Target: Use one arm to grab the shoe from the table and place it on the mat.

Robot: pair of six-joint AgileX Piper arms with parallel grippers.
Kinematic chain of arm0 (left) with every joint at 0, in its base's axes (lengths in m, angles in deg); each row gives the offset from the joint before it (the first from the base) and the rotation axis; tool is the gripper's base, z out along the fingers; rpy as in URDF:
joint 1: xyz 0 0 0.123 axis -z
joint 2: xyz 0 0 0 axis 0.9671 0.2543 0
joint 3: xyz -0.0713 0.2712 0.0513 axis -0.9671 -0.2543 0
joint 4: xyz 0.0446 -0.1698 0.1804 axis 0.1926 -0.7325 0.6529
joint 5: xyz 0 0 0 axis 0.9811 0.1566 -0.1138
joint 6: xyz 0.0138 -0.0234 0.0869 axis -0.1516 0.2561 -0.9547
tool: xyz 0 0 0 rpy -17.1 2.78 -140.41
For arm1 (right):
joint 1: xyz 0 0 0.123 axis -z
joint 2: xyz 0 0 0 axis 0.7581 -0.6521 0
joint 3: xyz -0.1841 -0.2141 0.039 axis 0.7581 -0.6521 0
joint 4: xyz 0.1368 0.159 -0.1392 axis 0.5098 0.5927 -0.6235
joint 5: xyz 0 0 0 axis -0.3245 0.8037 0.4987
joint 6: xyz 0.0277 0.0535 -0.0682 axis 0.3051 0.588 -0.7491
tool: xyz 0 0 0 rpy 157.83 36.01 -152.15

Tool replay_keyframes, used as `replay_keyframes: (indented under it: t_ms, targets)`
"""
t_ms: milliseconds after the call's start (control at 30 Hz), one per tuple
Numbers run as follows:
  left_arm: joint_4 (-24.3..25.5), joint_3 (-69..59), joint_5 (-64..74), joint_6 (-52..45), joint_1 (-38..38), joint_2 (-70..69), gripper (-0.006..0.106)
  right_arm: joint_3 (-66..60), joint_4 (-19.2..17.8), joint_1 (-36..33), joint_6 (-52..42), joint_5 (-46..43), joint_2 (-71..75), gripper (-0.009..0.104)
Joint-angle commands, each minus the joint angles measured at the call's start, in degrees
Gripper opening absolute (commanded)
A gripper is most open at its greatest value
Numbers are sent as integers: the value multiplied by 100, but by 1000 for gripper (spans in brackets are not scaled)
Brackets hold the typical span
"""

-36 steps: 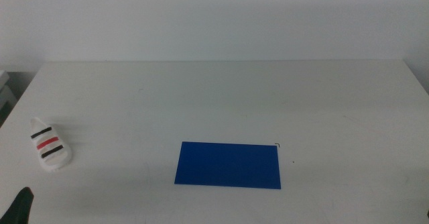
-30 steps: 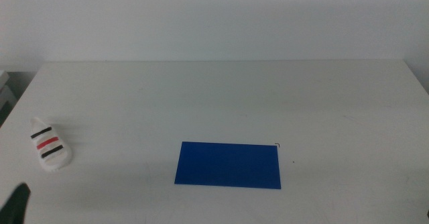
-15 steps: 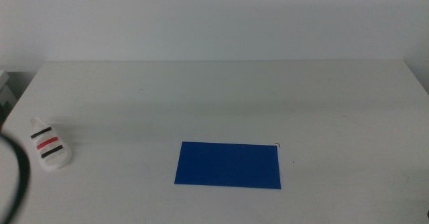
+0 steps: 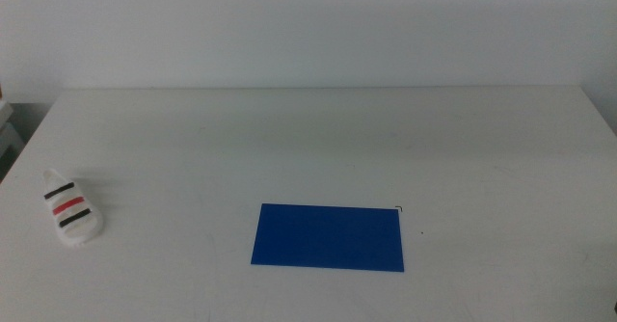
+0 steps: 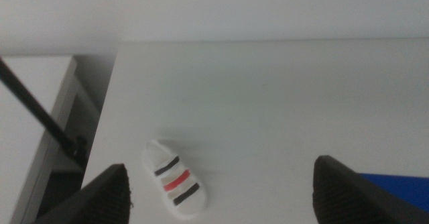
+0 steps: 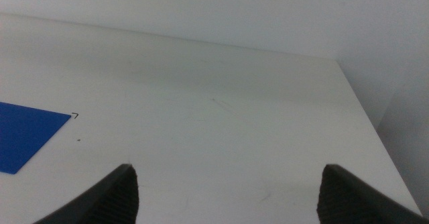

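The shoe [image 4: 70, 209], white with two black straps and one red, lies near the left edge of the white table [image 4: 318, 139]. The blue mat [image 4: 328, 237] lies flat at the front middle, well right of the shoe. Neither arm shows in the middle view. In the left wrist view my left gripper [image 5: 220, 177] is open and empty, high above the table, with the shoe [image 5: 174, 188] between its jaws and a corner of the mat [image 5: 395, 182] beside one jaw. My right gripper [image 6: 228, 184] is open and empty above the table's right part, with the mat [image 6: 27, 133] off to one side.
A white cabinet [image 5: 33, 90] stands just beyond the table's left edge, with a thin black cable [image 5: 40, 120] across it. A small black mark [image 4: 399, 208] sits at the mat's far right corner. The table's right edge [image 6: 365, 110] shows in the right wrist view.
A dark part of the left arm at the bottom left of the middle view has moved out of that view. The shoe and the mat have not moved.
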Motion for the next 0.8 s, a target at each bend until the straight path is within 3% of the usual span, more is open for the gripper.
replay_keyframes:
  t_ms: [0,233,433,633,767]
  targets:
    - [225,481,-75,425,12,326,94,-29,-62,5,-59,-418,-21,78]
    - [1047,1280,778,1706,12,1388,94,-29,-62,5,-59,-418,-21,78]
    - [1408,1998,1663,2285,12,2335,94,-29,-62,5,-59,-418,-21,78]
    - [1572,3030,2666,2383,-52,3482,94,-29,-62,5,-59,-418,-21,78]
    - [1011,3616,2969,2101,-540,4190,94,-29,-62,5,-59,-418,-21,78]
